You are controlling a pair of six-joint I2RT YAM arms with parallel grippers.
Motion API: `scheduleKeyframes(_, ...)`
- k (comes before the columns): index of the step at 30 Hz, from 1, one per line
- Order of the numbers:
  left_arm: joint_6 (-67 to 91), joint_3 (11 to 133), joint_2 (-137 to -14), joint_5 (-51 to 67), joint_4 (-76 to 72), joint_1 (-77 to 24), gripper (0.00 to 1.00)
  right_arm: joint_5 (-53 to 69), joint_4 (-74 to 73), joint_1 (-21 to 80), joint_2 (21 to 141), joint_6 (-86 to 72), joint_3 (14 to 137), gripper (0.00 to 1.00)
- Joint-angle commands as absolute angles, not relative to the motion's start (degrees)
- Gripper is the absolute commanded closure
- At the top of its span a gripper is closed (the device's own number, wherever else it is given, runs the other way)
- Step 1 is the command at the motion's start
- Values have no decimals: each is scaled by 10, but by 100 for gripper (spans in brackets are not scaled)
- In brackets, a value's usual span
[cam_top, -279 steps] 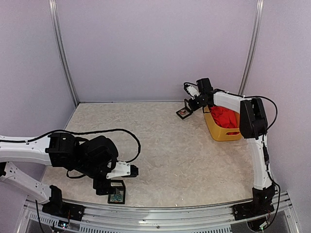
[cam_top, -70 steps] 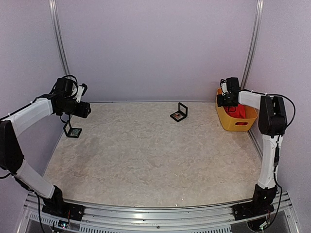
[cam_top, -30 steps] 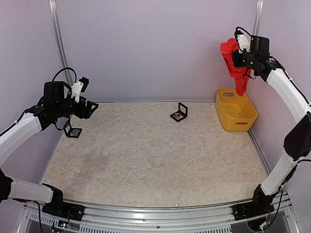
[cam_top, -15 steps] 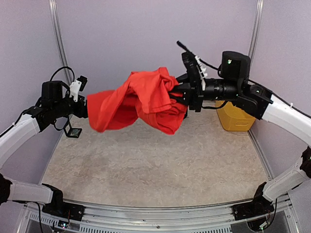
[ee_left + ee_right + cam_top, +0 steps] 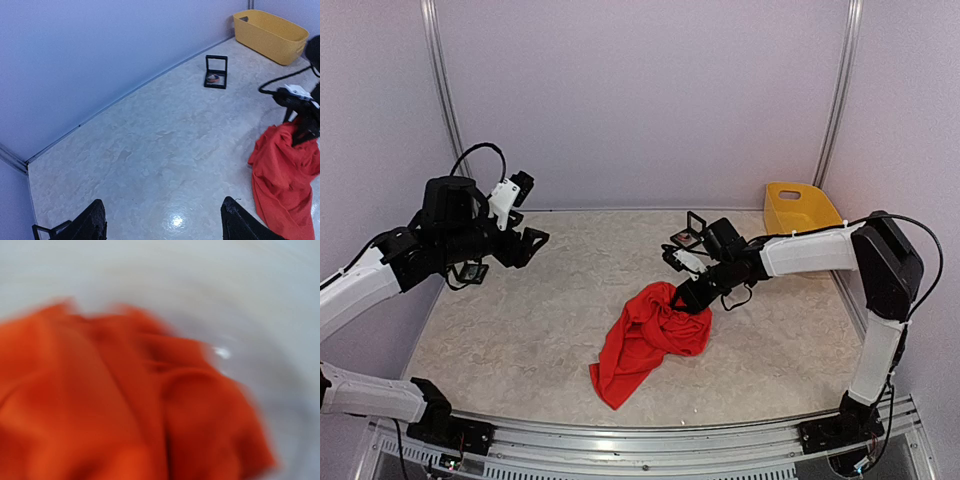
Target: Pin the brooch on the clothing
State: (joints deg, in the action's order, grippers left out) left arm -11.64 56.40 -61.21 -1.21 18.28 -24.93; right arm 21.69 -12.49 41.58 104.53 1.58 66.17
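The clothing, a bright red T-shirt (image 5: 648,342), lies crumpled in a heap on the table's middle; it also shows in the left wrist view (image 5: 285,175) and fills the blurred right wrist view (image 5: 115,405). My right gripper (image 5: 692,295) is low at the heap's upper right edge, against the fabric; its jaws are not readable. A small reddish brooch (image 5: 213,78) rests in an open black frame case (image 5: 692,235) at the back centre. My left gripper (image 5: 165,230) hovers open and empty over the left part of the table (image 5: 525,245).
A yellow basket (image 5: 800,205) stands at the back right, also in the left wrist view (image 5: 270,30). A second black frame case (image 5: 470,272) sits at the left, mostly behind my left arm. Walls close the back and both sides.
The right arm swung the shirt down from mid-air to the table, where it now lies in a heap. The left gripper shifted a little right and toward the centre.
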Motion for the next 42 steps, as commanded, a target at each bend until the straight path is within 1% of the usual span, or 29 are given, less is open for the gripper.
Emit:
scheduleKeyframes(1, -113, 557, -611, -72, 249, -433, 26, 30, -200, 335, 1059, -96, 696, 55)
scheduleKeyframes(2, -102, 553, -624, -79, 256, -469, 26, 10, -191, 332, 1046, -99, 682, 53)
scheduleKeyframes(4, -75, 543, -651, -82, 261, -532, 26, -32, -192, 331, 1025, -100, 675, 45)
scheduleKeyframes(7, -30, 520, -715, -66, 248, -596, 26, -78, -229, 331, 1008, -99, 681, 40)
scheduleKeyframes(10, -7, 500, -792, -65, 209, -626, 26, -111, -262, 332, 984, -104, 674, 34)
scheduleKeyframes(13, -4, 491, -854, -70, 152, -626, 25, -140, -284, 341, 950, -113, 661, 33)
scheduleKeyframes(17, -17, 496, -896, -87, 67, -596, 25, -157, -281, 394, 923, -100, 653, 34)
scheduleKeyframes(19, -15, 503, -920, -73, 40, -564, 27, -109, -265, 422, 922, -91, 654, 35)
scheduleKeyframes(23, -26, 529, -967, -58, 24, -539, 31, -4, -186, 434, 927, -118, 628, 50)
scheduleKeyframes(25, -38, 536, -985, -58, 13, -538, 32, 11, -154, 435, 940, -137, 617, 52)
scheduleKeyframes(28, -41, 558, -1017, -44, 14, -530, 36, 11, -142, 434, 978, -148, 626, 52)
scheduleKeyframes(31, -45, 572, -1045, -51, 9, -525, 40, 21, -128, 434, 1018, -148, 637, 46)
scheduleKeyframes(33, -47, 580, -1060, -63, 11, -523, 46, 10, -120, 434, 1042, -149, 645, 45)
scheduleKeyframes(34, -48, 583, -1066, -65, 12, -521, 50, 5, -120, 434, 1058, -148, 651, 46)
scheduleKeyframes(35, -48, 583, -1070, -65, 11, -519, 54, -6, -120, 434, 1066, -148, 658, 47)
scheduleKeyframes(36, -48, 583, -1074, -63, 9, -518, 59, -9, -119, 433, 1073, -148, 663, 51)
scheduleKeyframes(37, -47, 583, -1076, -60, 9, -517, 67, -7, -116, 433, 1077, -147, 666, 62)
scheduleKeyframes(38, -47, 582, -1079, -59, 9, -515, 78, -4, -113, 432, 1077, -145, 667, 73)
scheduleKeyframes(39, -48, 581, -1079, -59, 9, -515, 94, -1, -108, 432, 1072, -143, 668, 84)
scheduleKeyframes(40, -49, 579, -1079, -63, 9, -514, 100, 12, -106, 429, 1065, -140, 669, 92)
scheduleKeyframes(41, -49, 577, -1076, -71, 9, -511, 100, 24, -107, 426, 1055, -136, 673, 100)
scheduleKeyframes(42, -50, 577, -1072, -87, 13, -508, 100, 35, -113, 420, 1042, -129, 679, 100)
